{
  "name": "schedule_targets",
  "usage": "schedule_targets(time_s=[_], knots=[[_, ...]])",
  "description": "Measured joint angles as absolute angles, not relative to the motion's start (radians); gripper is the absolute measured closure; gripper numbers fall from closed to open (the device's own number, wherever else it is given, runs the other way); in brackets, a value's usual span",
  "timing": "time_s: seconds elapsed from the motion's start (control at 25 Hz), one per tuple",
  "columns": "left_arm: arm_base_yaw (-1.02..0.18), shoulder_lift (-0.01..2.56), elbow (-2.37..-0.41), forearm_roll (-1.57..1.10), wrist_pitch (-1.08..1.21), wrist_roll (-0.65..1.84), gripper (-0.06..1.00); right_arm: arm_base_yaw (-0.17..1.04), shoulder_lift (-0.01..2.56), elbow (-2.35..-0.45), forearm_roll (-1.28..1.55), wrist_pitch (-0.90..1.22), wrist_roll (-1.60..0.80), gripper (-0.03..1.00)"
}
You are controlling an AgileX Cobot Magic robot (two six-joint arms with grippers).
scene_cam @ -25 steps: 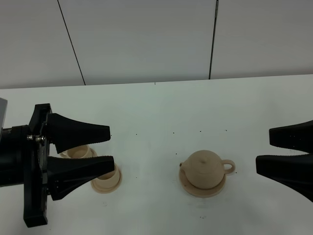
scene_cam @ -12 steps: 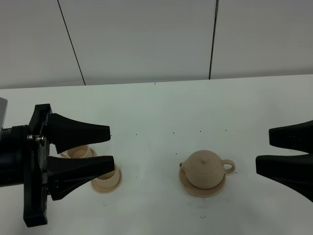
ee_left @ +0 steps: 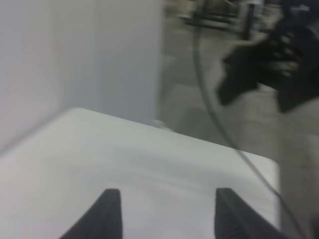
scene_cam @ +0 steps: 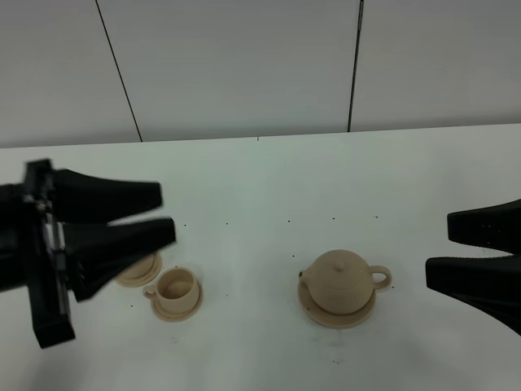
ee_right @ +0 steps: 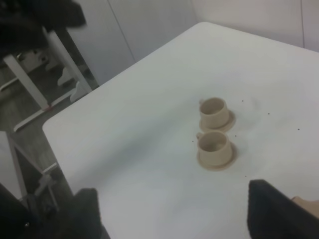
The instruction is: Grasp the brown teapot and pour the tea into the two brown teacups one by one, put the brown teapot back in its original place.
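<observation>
Two teacups (scene_cam: 177, 287) awaiting tea, teapot (scene_cam: 342, 281) ungrasped on saucer (scene_cam: 338, 318); left fingers (scene_cam: 114, 199), right fingers (scene_cam: 480, 281) spread, empty; next: right takes handle (scene_cam: 383, 277).

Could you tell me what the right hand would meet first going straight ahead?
Likely the brown teapot, handle first; the right hand may pass above it, as depth is unclear.

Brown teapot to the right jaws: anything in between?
Nothing. In the exterior high view, only bare white table lies between the brown teapot, handle facing that way, and the right gripper, whose jaws stand open.
</observation>
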State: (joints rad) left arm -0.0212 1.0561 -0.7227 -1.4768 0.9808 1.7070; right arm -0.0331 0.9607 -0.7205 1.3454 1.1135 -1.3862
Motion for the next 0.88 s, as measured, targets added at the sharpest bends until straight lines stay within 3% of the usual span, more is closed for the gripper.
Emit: schedule_targets(time_s=[0.36, 0.6, 0.88], knots=[[-0.021, 0.661, -0.725, -1.353, 0.546, 1.457, 0.69, -0.033, 0.961, -0.720, 1.351, 1.120, -1.386, 0.37], [-0.021, 0.496, -0.725, -0.911, 0.483, 0.990, 0.73, -0.033, 0.961, -0.720, 1.351, 1.121, -1.386, 0.37], [-0.021, 0.478, -0.725, -0.420, 0.547, 0.536, 0.73, -0.033, 0.961, -0.720, 1.351, 1.121, -1.385, 0.37]])
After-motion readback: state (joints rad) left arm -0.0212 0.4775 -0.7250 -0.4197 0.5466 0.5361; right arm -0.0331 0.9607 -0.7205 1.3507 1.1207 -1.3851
